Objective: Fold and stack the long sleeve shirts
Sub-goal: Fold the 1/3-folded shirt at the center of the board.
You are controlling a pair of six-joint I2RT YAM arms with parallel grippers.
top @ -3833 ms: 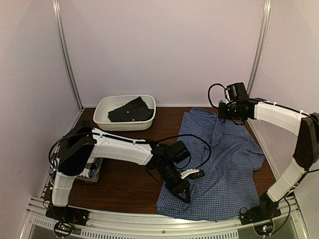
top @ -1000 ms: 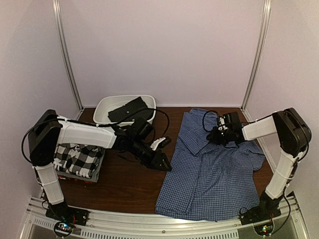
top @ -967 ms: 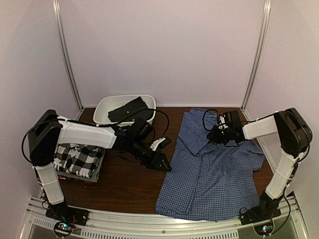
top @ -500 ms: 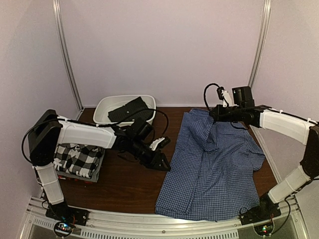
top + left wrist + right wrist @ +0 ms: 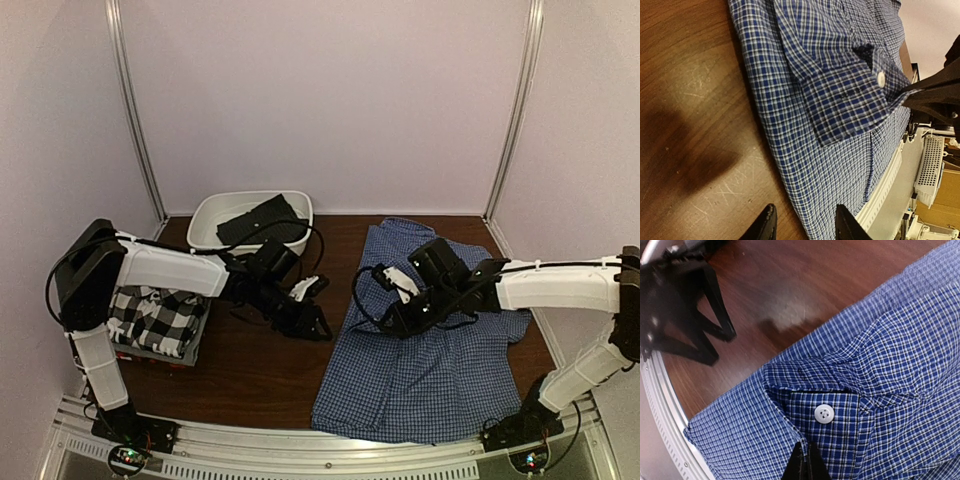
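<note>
Black-and-white cloth, the plaid shirt (image 5: 155, 318), tops a folded pile well to the left of the left gripper (image 5: 314, 324). That gripper hangs half open and empty over the scuffed wooden table (image 5: 250, 380). Just to its right lies the blue-and-white check shirt (image 5: 440, 375), rumpled. The right gripper (image 5: 805, 462) is pinched tight on its stiff buttoned cuff (image 5: 840, 432). The sleeve fold seems in hand; next, the limp cotton wants laying flat across the body before the cuff is let go.
</note>
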